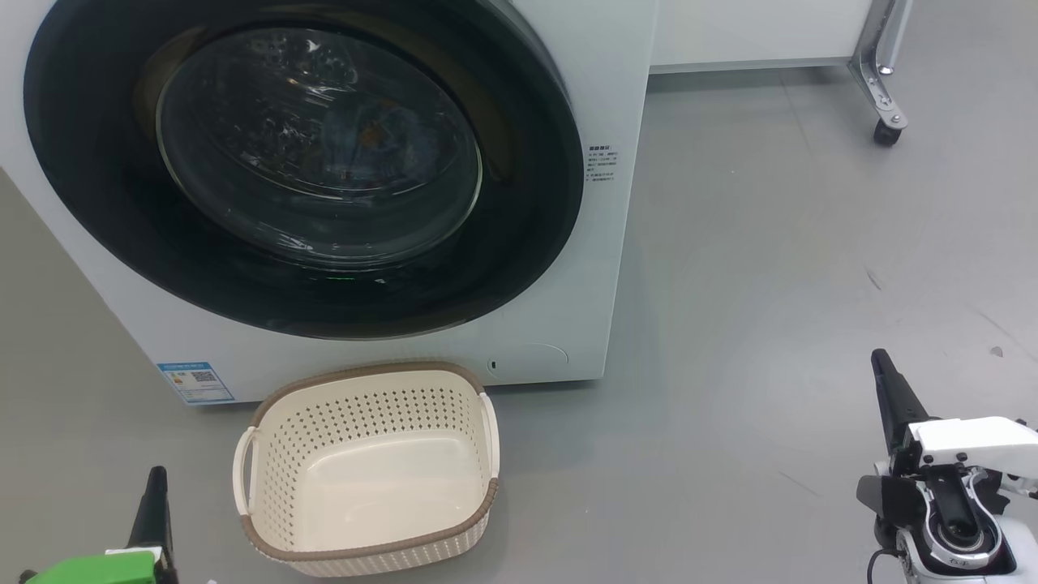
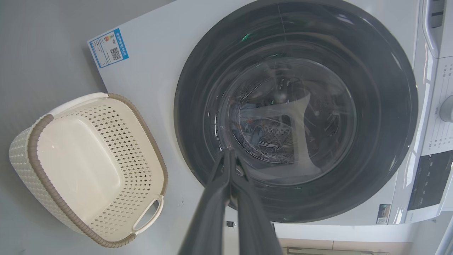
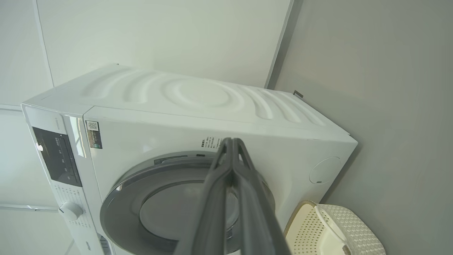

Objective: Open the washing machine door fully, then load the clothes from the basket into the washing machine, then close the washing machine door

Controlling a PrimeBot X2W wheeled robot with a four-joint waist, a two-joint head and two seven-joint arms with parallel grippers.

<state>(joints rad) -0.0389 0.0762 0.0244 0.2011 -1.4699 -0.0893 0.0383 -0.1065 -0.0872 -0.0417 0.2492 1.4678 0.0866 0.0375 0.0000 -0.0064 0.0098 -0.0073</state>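
The washing machine (image 1: pixel 616 97) stands white at the upper left, and its door (image 1: pixel 316 146) with the black rim lies shut against the front. Through the glass bowl (image 2: pixel 286 117) some light blue clothes (image 2: pixel 249 124) show dimly inside the drum. On the floor in front sits the basket (image 1: pixel 369 405), with nothing in it. My left gripper (image 1: pixel 154 478) is shut and holds nothing, low at the left beside the basket; in its wrist view the left gripper (image 2: pixel 230 152) points at the door. My right gripper (image 1: pixel 880 365) is shut and holds nothing, far right over bare floor, and the right gripper (image 3: pixel 231 141) aims at the machine's front, right of the door.
A white unit on a metal leg with a caster (image 1: pixel 885 130) stands at the back right. Grey floor (image 1: pixel 770 284) stretches open right of the machine. The control panel (image 2: pixel 430 177) and a knob (image 3: pixel 70 210) sit above the door. A blue label (image 1: pixel 195 381) marks the machine's lower corner.
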